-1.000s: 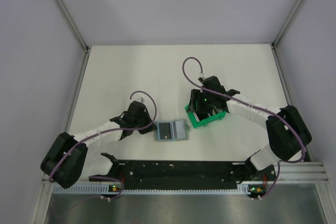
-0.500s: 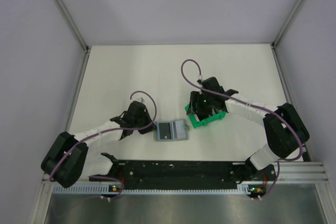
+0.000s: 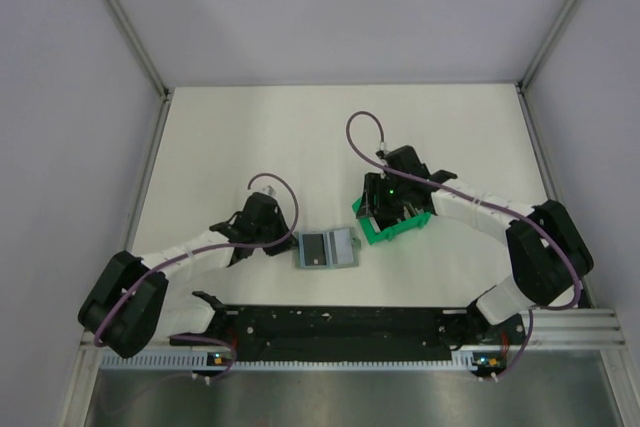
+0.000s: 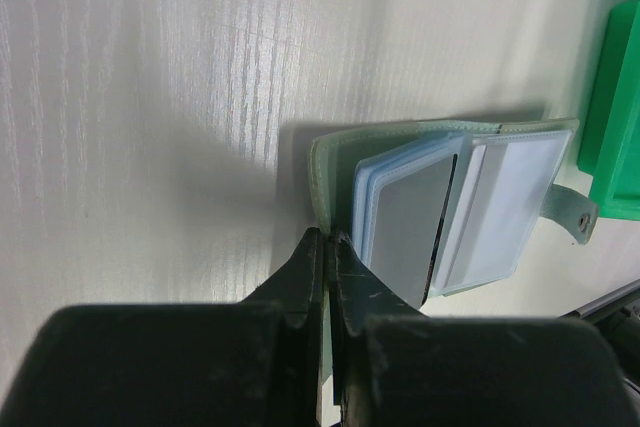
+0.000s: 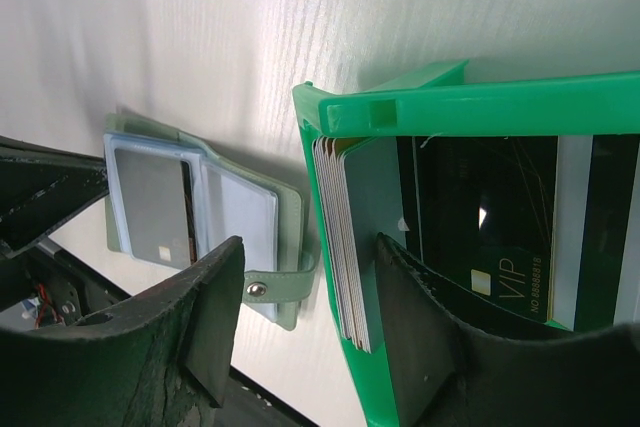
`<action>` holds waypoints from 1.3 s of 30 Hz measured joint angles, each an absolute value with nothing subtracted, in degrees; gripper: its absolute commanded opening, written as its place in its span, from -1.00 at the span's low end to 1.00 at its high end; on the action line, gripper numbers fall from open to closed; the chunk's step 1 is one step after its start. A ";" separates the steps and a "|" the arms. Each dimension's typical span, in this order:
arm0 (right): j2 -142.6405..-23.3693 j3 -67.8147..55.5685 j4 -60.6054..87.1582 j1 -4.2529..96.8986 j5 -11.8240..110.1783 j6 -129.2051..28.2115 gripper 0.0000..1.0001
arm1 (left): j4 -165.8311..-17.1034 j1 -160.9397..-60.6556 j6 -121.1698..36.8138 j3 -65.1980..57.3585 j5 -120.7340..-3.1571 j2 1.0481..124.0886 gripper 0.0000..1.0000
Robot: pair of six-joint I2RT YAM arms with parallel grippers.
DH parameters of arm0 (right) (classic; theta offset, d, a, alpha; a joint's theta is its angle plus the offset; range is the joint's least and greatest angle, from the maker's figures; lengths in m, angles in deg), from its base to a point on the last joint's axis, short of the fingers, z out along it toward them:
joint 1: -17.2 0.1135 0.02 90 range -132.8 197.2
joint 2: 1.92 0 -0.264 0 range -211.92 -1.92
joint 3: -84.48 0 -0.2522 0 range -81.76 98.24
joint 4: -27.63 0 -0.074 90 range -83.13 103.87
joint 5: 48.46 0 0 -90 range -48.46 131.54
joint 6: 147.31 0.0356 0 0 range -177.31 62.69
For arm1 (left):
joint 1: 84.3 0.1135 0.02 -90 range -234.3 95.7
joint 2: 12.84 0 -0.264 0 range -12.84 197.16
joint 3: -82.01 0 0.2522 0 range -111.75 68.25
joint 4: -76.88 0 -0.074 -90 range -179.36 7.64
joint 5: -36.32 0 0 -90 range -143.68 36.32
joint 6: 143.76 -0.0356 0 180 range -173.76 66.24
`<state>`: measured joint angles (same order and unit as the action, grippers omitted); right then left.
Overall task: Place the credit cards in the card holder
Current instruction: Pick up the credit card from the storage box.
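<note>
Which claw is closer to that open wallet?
Left. The left gripper, shut, sits at the edge of the card holder; the right gripper hangs over the green bin beside it.

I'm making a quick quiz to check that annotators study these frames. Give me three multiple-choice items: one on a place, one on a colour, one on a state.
1. Where does the open card holder lie? A. on the table between the two arms; B. at the table's far edge; C. lifted in the air.
2. What colour is the bin holding the standing credit cards? A. red; B. black; C. bright green.
3. How do the jaws of the left gripper stand? A. wide open; B. shut; C. out of view.
Key: 1 A, the top view shows it flat between the arms; 2 C, its green wall fills the right wrist view; 3 B, the left wrist view shows them pressed together.
</note>
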<state>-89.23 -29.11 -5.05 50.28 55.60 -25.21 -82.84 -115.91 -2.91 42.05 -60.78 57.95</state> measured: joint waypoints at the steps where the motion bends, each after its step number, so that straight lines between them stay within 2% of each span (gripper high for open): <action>1: -89.21 -29.11 -5.09 50.28 55.64 -25.24 0.06 | -82.84 -115.91 -2.91 42.03 -60.80 57.95 -1.00; 20: -87.24 -28.04 -6.12 50.01 56.63 -25.24 0.03 | -82.90 -115.65 -2.95 41.79 -61.74 58.95 -1.00; 26: -87.24 -28.04 -6.58 49.95 55.23 -25.76 0.19 | -82.90 -115.54 -2.97 41.77 -61.89 58.95 -1.00; 39: -90.26 -28.04 -6.99 49.25 57.44 -26.48 0.15 | -83.01 -115.46 -3.17 41.59 -62.66 59.83 -1.00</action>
